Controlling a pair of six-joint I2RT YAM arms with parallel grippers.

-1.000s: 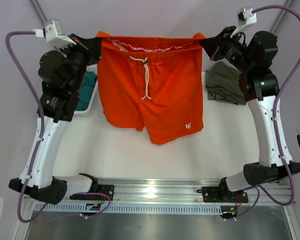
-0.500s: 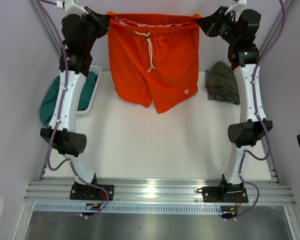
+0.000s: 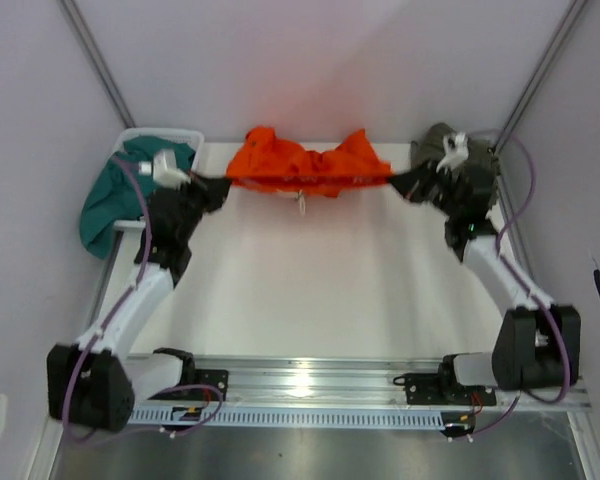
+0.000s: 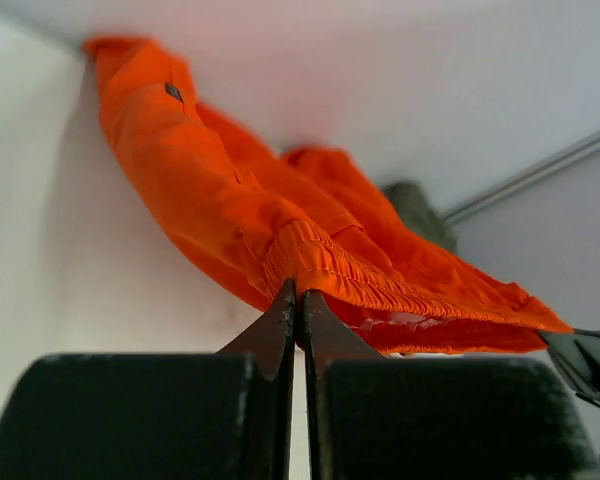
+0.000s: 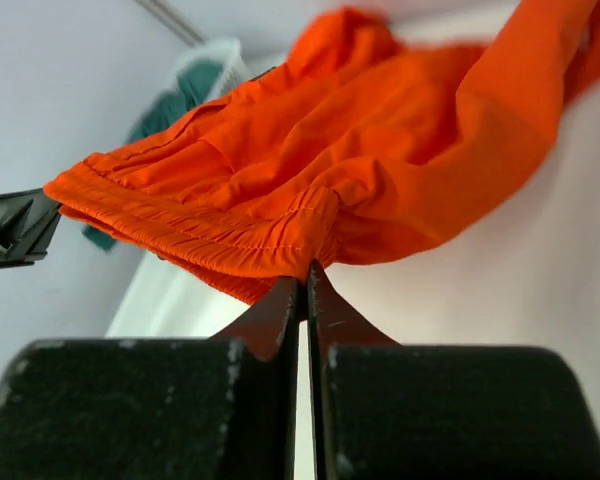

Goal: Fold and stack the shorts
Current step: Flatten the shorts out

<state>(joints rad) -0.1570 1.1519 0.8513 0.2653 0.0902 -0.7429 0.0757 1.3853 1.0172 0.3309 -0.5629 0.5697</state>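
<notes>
- The orange shorts (image 3: 308,167) are now held in the air over the far edge of the bench (image 3: 310,290). The waistband is stretched between the two arms, and the legs are crumpling in a heap behind it, toward the back wall.
- A second ago the shorts were hanging high and spread flat in the air, so both arms are swinging the garment down.
- The left tool (image 3: 220,187) is pinching one end of the gathered waistband. Its jaws are closed to a sliver, and the left wrist view shows the elastic edge caught right at the tips.
- The right tool (image 3: 402,181) is gripping the opposite end in the same way, jaws nearly touching with the orange hem between them.
- The white drawstring (image 3: 302,203) is dangling from the middle of the waistband toward the near side.
- For the task, this looks like the lay-down before folding. The cloth is landing bunched rather than flat, so the arms will probably need to drag the waistband back toward the near edge to let the legs unroll.
- A teal garment (image 3: 100,200) is spilling out of the white basket (image 3: 165,132) at far left.
- An olive garment (image 3: 435,138) is lying just behind the right tool, close enough that the arm could be disturbing it.
</notes>
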